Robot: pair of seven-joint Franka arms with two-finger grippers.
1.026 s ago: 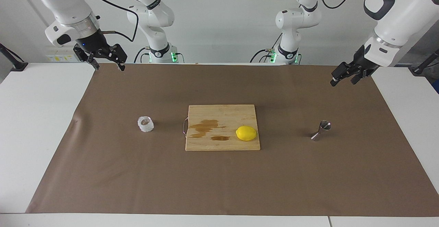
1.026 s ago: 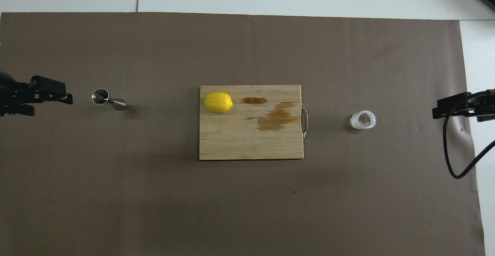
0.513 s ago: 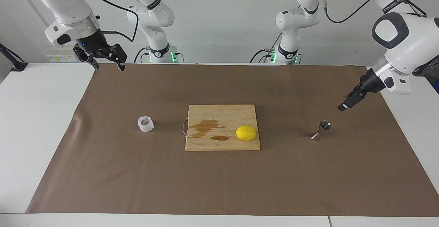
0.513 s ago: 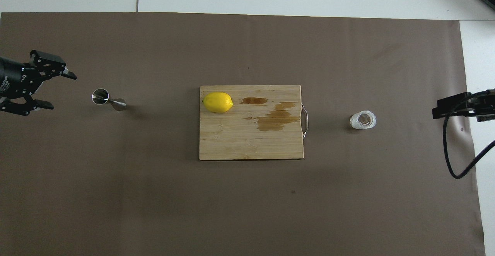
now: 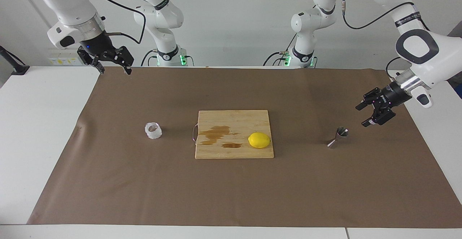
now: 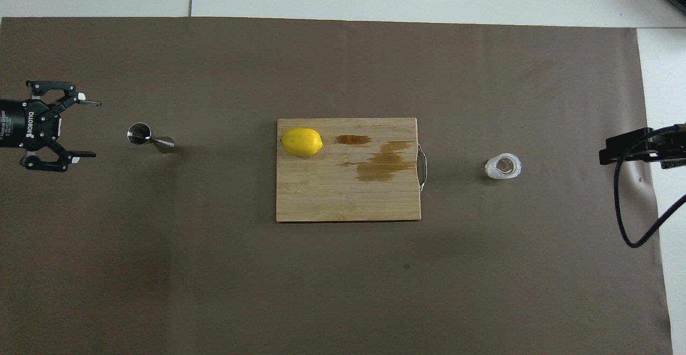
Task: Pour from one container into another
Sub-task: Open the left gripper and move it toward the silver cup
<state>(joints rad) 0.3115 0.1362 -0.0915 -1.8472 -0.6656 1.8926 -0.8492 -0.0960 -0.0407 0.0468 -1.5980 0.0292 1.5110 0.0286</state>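
Note:
A small frosty glass cup (image 5: 153, 130) (image 6: 503, 166) stands on the brown mat (image 5: 231, 192) toward the right arm's end. The shiny steel jigger (image 5: 337, 137) (image 6: 150, 138) stands upright on the mat toward the left arm's end. My left gripper (image 5: 361, 116) (image 6: 96, 130) hangs over the mat beside the jigger. It is open, its fingers point down at a slant toward the jigger, and a short gap separates them from it. My right gripper (image 5: 115, 71) (image 6: 605, 155) waits open and empty, high over the mat's edge at its own end.
A wooden cutting board (image 5: 234, 118) (image 6: 321, 199) with dark wet stains lies in the middle of the mat, between cup and jigger. A yellow lemon (image 5: 259, 140) (image 6: 302, 141) rests on the board's end that is toward the jigger. White table (image 5: 36, 130) borders the mat.
My left gripper has come down from high over the mat's edge and turned its open fingers down at a slant toward the jigger. The right arm, cup, jigger and lemon have not moved.

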